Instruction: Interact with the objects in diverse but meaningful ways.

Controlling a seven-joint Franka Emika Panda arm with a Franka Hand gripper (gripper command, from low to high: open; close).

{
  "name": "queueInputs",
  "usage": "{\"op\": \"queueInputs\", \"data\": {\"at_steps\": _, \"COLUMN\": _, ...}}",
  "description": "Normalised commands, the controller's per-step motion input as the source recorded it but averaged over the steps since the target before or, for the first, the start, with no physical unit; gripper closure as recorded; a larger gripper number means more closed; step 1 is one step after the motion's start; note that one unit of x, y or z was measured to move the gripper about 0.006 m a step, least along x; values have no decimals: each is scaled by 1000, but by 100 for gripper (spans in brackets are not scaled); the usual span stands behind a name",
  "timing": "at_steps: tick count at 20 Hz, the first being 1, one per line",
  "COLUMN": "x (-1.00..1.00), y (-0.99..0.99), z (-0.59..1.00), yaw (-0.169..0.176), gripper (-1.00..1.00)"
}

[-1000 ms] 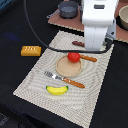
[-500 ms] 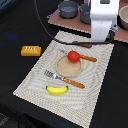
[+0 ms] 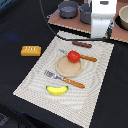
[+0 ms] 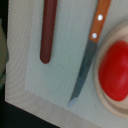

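While the white arm (image 3: 104, 19) stands upright at the far edge of the placemat (image 3: 35, 80), its wrist points straight down over the mat's far side, above the dark brown sausage (image 3: 82, 44). No fingers show in either view, so whether the gripper is released or clenched cannot be told, and nothing is seen held. No readable writing or labels anywhere; both views are soft.

Wrist view looks straight down on the sausage (image 4: 48, 30), lying lengthwise on the mat, with the knife (image 4: 90, 50) beside it, apart, orange handle with two pale rivets, grey blade tip near the mat's edge. Red tomato (image 4: 114, 70) sits on the round wooden plate (image 4: 102, 105); the knife blade lies just beside the plate rim.

Exterior view: tomato (image 3: 73, 56) on the plate (image 3: 65, 67) mid-mat, knife (image 3: 88, 58) reaching off toward the exterior view's right. Orange-handled fork (image 3: 65, 79) lies on the mat nearer the camera, yellow banana (image 3: 57, 90) nearer still, near the mat's near edge. Golden ridged bread loaf (image 3: 31, 50) sits off the mat on the dark table, exterior view's left. Grey pots (image 3: 69, 8) on a brown board behind the mat.
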Motion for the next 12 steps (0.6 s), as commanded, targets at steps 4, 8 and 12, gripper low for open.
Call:
{"op": "queueInputs", "data": {"at_steps": 4, "x": -533, "y": 481, "z": -499, "yaw": 16, "gripper": -100}}
{"op": "queueInputs", "data": {"at_steps": 8, "x": -481, "y": 337, "z": -566, "yaw": 8, "gripper": -100}}
{"op": "queueInputs", "data": {"at_steps": 12, "x": -251, "y": 122, "z": -455, "yaw": 1, "gripper": -100}}
